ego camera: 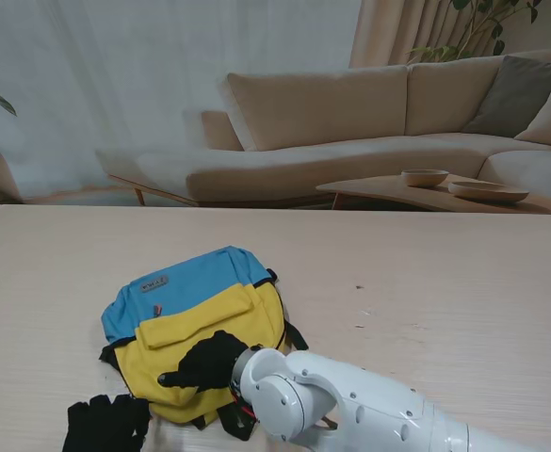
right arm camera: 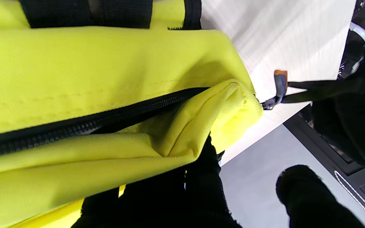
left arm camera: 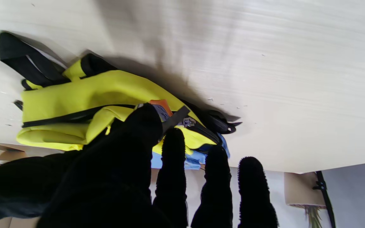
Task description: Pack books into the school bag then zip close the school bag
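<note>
Both robot hands at the near end of the school bag, left one pulling the zipper tab.

On my counter (ego camera: 426, 282) the school bag (ego camera: 200, 311) lies flat at about 7 o'clock from centre, blue end farther from me, yellow end nearer. My right arm (ego camera: 350, 405) reaches in from 5 o'clock; the right robot hand (ego camera: 204, 363) presses on the yellow fabric, fingers curled, grasp unclear. The left robot hand (ego camera: 105, 424) sits at the bag's 7 o'clock corner, part open on the zipper pull (right arm camera: 279, 88), strap taut.
</note>
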